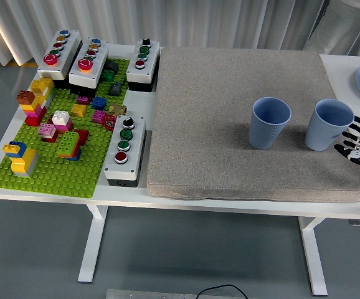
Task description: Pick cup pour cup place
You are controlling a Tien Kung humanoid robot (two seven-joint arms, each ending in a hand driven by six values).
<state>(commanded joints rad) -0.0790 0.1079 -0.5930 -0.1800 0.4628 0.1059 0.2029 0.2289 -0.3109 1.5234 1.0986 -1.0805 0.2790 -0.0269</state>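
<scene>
Cups (270, 123) stand unmarked on mat; right robot hand (359, 144) spread, holding nothing.

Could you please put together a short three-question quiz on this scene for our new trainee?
1. True or false: the right robot hand already grips the right blue cup.
2. How many blue cups stand upright on the grey mat?
3. Which lies at the table's left? A) green brick baseplate B) a laptop C) a kettle

Key: 1. False; its fingers are spread beside the cup, holding nothing. 2. Two, counting the left blue cup. 3. A.
</scene>
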